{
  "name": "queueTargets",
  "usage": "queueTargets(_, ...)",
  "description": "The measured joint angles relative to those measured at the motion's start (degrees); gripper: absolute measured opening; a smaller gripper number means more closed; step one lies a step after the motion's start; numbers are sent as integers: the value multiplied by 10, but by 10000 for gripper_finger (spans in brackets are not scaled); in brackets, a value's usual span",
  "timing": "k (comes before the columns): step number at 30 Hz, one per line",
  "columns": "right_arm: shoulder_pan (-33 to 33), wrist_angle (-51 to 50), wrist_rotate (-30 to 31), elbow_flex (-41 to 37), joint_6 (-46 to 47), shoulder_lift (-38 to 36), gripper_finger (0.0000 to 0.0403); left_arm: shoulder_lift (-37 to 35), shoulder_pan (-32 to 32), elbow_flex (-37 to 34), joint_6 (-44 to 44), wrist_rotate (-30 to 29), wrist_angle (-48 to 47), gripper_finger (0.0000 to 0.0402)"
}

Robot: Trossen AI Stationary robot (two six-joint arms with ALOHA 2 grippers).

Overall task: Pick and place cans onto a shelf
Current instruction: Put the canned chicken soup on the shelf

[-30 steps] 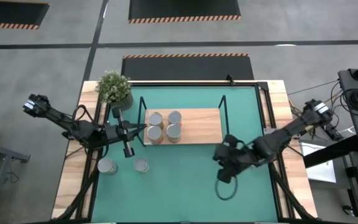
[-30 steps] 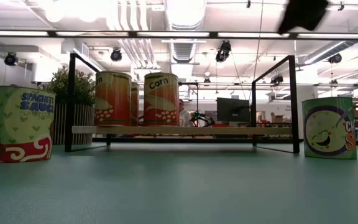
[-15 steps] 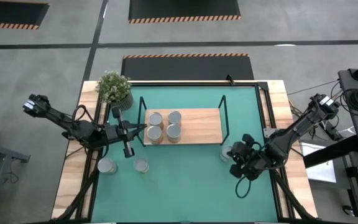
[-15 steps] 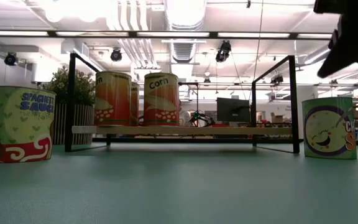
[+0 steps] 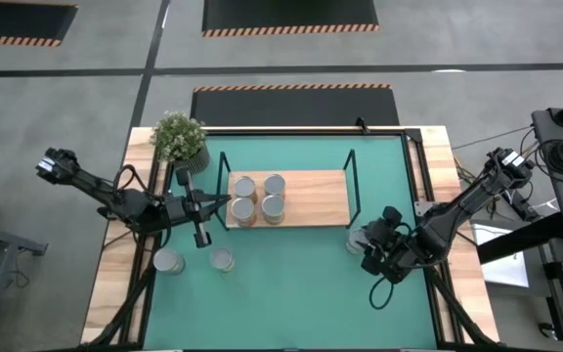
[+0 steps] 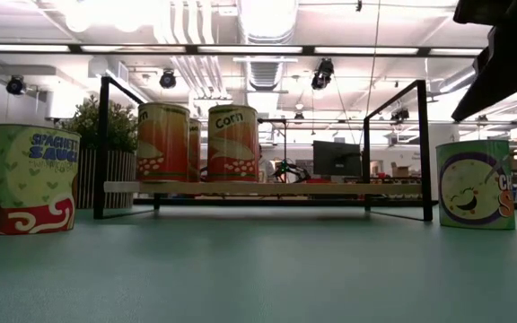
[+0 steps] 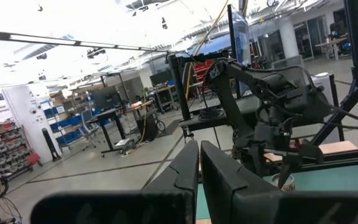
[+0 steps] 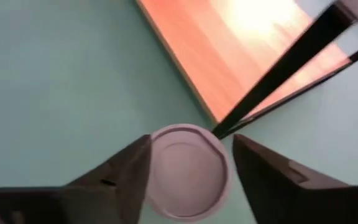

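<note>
The shelf [image 5: 313, 198] stands on the green mat with several cans [image 5: 259, 197] on its left half. Two more cans [image 5: 168, 261] [image 5: 222, 259] stand on the mat near the left front. One can [image 5: 356, 240] stands upright on the mat by the shelf's right near post; it also shows in the low view [image 6: 474, 184]. My right gripper [image 8: 191, 146] is open and hangs above this can [image 8: 185, 171], one finger over each side of it. In the high view my right gripper [image 5: 369, 244] is just right of the can. My left gripper [image 7: 199, 149] is shut and empty, left of the shelf [image 5: 215, 203].
A potted plant [image 5: 179, 137] stands at the far left corner. The shelf's black wire post [image 8: 278, 74] rises right beside the can under my right gripper. Open green mat [image 5: 291, 293] lies between the shelf and the near edge.
My right gripper has gone toward the table's right edge, uncovering the can by the shelf's right near post. It has then come back a little toward that can and lower, and now hangs over it.
</note>
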Motion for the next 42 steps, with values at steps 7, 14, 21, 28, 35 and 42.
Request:
queueTargets(7, 0, -6, 3, -1, 34, 34, 309, 1, 0, 0, 0, 0, 0, 0)
queueTargets(14, 1, -6, -8, -3, 61, 72, 356, 2, 0, 0, 0, 0, 0, 0)
queueTargets(21, 1, -4, -29, -10, 73, 97, 361, 2, 0, 0, 0, 0, 0, 0)
queueTargets(28, 1, 6, -39, -12, 87, 111, 331, 2, 0, 0, 0, 0, 0, 0)
queueTargets(35, 1, 22, -44, -12, 86, 109, 262, 2, 0, 0, 0, 0, 0, 0)
queueTargets(42, 1, 88, -75, -11, 59, 94, 274, 2, 0, 0, 0, 0, 1, 0)
